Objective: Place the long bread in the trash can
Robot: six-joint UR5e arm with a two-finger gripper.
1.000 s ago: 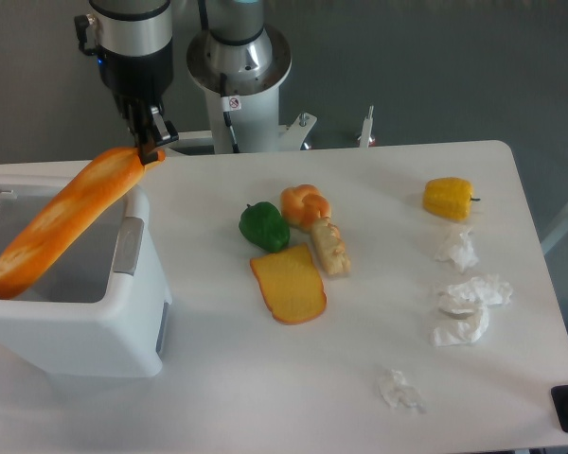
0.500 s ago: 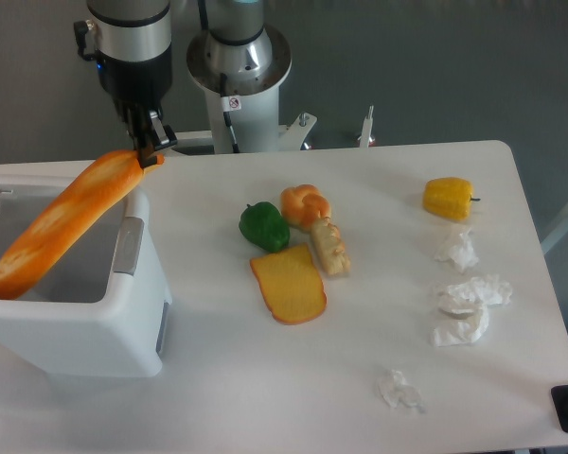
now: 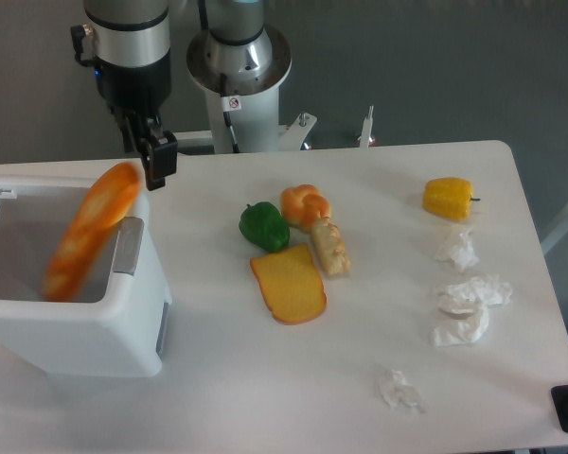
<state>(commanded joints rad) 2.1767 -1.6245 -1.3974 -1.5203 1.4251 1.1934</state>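
Since it blurs mid-drop:
baguette: stiff, light, likely plastic; best pinched near one end
gripper: fingers spread, empty, above baguette's upper end
trash can: below-left of gripper

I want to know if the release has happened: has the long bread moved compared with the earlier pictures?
Yes. The long bread has swung steeper and dropped into the trash can, its lower end now blurred inside the bin, and it is apart from the tool.

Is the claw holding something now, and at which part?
Nothing. The claw is open; the blurred long bread is apart from it, in the trash can.
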